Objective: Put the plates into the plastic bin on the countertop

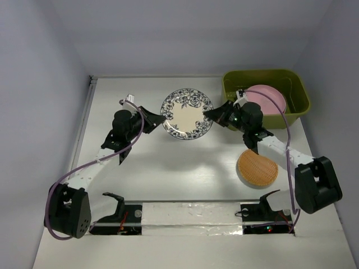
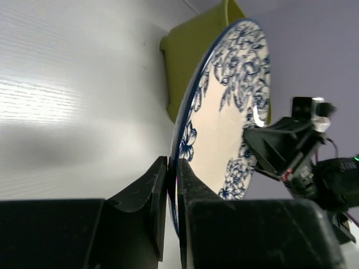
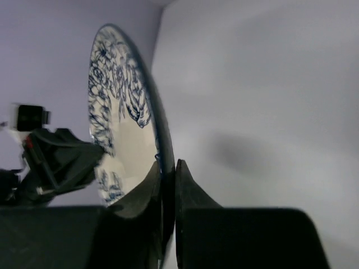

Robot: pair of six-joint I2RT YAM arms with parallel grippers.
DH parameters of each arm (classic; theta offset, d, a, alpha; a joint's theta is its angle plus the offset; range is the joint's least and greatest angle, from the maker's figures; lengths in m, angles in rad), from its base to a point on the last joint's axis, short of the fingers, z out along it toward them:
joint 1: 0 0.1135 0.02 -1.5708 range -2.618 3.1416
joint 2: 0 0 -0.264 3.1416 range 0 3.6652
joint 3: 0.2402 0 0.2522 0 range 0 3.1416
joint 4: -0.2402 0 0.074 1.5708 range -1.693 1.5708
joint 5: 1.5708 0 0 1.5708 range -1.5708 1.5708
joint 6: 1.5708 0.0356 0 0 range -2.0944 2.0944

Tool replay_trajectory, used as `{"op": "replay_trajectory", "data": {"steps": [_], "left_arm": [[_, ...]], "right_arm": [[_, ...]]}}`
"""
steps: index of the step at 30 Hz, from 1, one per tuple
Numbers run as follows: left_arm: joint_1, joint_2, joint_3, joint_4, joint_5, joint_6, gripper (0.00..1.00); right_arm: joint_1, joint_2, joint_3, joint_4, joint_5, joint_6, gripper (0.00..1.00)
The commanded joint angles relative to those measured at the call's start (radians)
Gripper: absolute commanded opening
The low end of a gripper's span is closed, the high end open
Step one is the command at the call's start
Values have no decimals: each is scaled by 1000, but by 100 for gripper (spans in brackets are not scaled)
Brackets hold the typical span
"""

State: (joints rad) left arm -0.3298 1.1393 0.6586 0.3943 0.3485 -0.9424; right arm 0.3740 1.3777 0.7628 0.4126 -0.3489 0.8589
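Observation:
The blue-white patterned plate hangs above the countertop, held flat by both grippers. My left gripper is shut on its left rim, seen in the left wrist view with the plate edge-on. My right gripper is shut on its right rim, seen in the right wrist view with the plate. The pink plate lies in the olive-green bin at the back right. The orange-brown plate lies on the countertop near the right arm. The other plates are out of view.
The bin also shows behind the plate in the left wrist view. Grey walls close the left, back and right sides. A taped strip with two parked holders runs along the near edge.

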Motion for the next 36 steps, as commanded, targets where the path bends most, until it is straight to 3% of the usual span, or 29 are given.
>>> {"op": "replay_trajectory", "data": {"steps": [1,3,4,5,7,11,16,21,29,36], "left_arm": [[-11,-62,42,190,77,-38,0],[-20,-73,62,128,31,9,11],[-41,-90,67,109,12,20,24],[-41,-99,68,80,-8,30,29],[-116,-116,62,52,-78,51,41],[-297,-66,87,-27,-283,126,43],[-454,101,133,-32,-404,177,42],[-564,305,297,-83,-456,257,42],[-704,672,597,-167,-376,338,50],[-727,892,756,-207,-260,353,60]], "right_arm": [[14,-68,49,60,43,-12,0],[-7,-126,75,3,115,-32,0],[-21,-143,88,-18,128,-38,0],[-61,-170,125,-65,139,-46,0],[-119,-189,167,-110,143,-61,0],[-326,-190,278,-187,107,-60,0],[-485,-115,377,-270,108,-75,0],[-624,-2,429,-279,67,-44,0],[-713,182,510,-317,91,-50,0],[-722,233,504,-342,139,-66,0]]}}
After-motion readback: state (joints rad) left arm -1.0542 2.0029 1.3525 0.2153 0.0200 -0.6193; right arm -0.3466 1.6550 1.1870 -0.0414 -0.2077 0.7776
